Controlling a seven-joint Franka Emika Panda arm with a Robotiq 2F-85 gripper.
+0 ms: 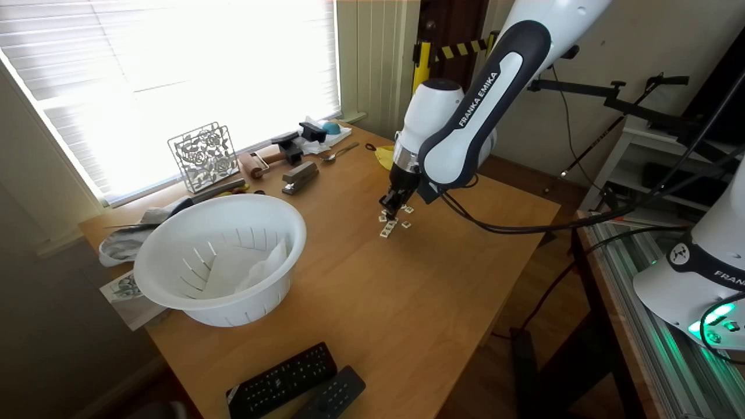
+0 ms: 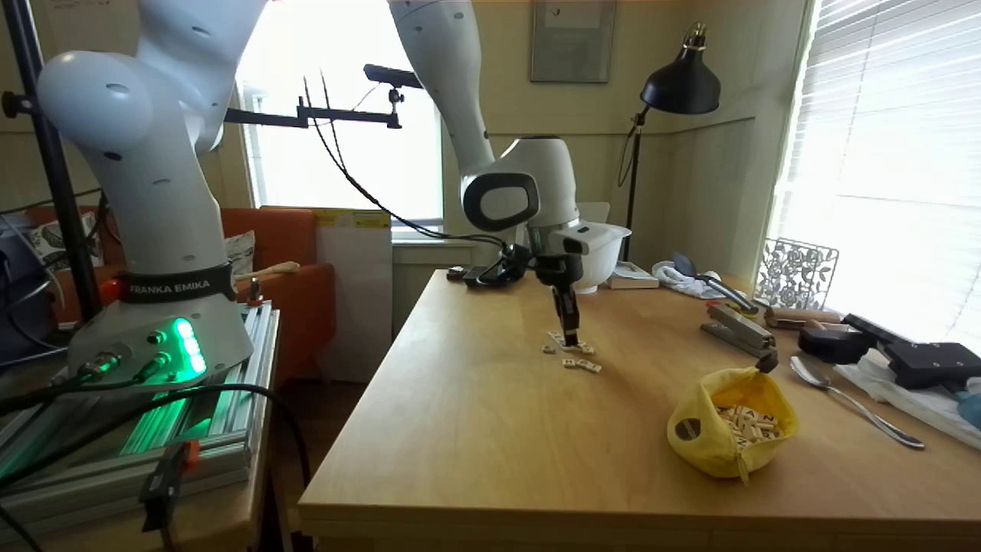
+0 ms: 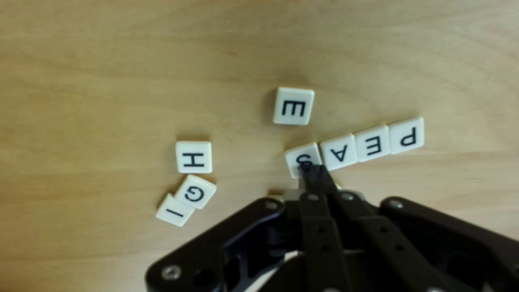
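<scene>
S tile [image 3: 301, 155] — white; black-lettered

White arm [image 1: 448, 166], FRANKA EMIKA lettering [image 1: 478, 99], black cables [image 1: 512, 230]

Tiles [image 3: 372, 143] read PEAS, E, H, G, I — the arm [image 1: 486, 110], "FRANKA EMIKA".

In the wrist view, the tool [image 3: 316, 174] overlaps tile S [image 3: 297, 155], with A [image 3: 339, 152], E [image 3: 372, 143] and P [image 3: 406, 136] in a row to its right, a lone E [image 3: 294, 106] beyond, and H [image 3: 194, 157], G [image 3: 195, 191] and I [image 3: 175, 210] left. In an exterior view, the bowl [image 1: 238, 314] stands on the table [image 1: 384, 302] left of the tool, two remotes [image 1: 285, 378] front-left. In an exterior view, the stapler [image 2: 739, 327] lies right of the tool, the bag [image 2: 709, 445] front-right.
</scene>
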